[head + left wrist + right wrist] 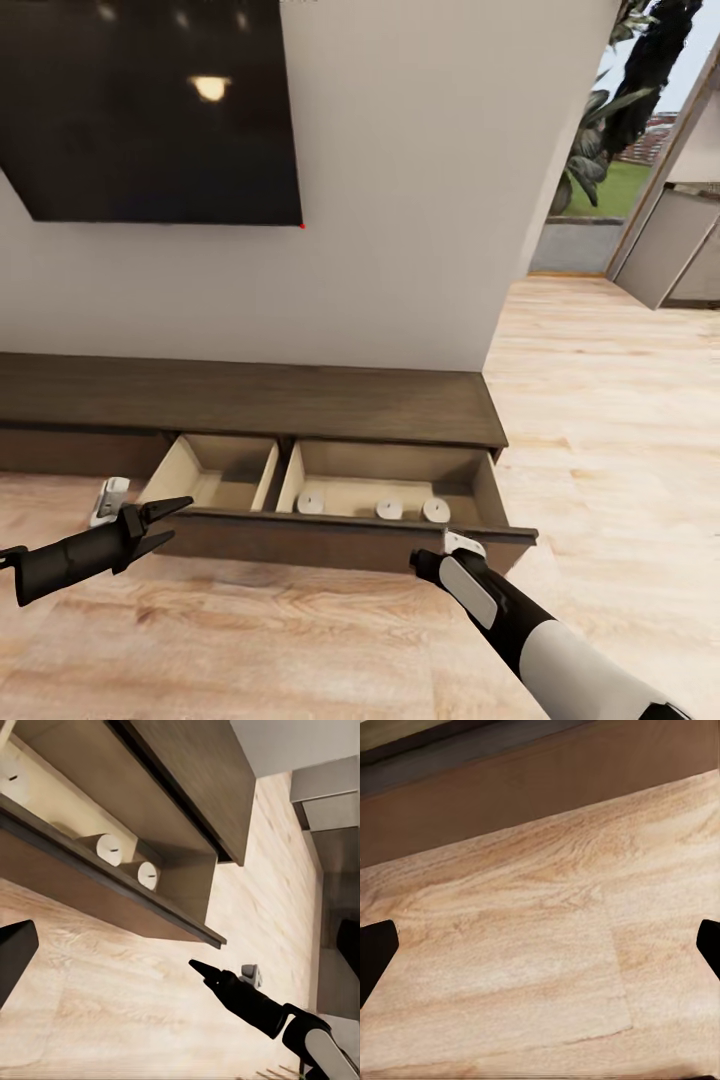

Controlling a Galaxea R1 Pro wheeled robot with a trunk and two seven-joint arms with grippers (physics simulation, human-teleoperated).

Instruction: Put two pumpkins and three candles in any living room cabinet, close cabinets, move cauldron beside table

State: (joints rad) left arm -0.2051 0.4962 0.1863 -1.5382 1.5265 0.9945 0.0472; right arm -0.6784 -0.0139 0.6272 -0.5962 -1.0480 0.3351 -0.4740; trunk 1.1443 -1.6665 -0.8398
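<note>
Nearest to the robot are its two arms, low over the wooden floor (300, 640). The left gripper (172, 518) hangs just in front of the left end of the pulled-out drawer (340, 540); its fingers are spread and hold nothing. The right gripper (452, 545) is close to the right part of the drawer front; in its wrist view the dark fingertips (375, 956) stand far apart at the two edges, so it is open and empty too.

Behind them is the cabinet (250, 395), long and low against the wall. Its right drawer is open. Three candles (388, 509) stand in a row in the right compartment; the left compartment looks empty.

On the wall above hangs a dark screen (150, 110).

My judgement: the candles are done. The pumpkins are not in the drawer, the drawer must be shut afterwards, and the cauldron is left to place.
</note>
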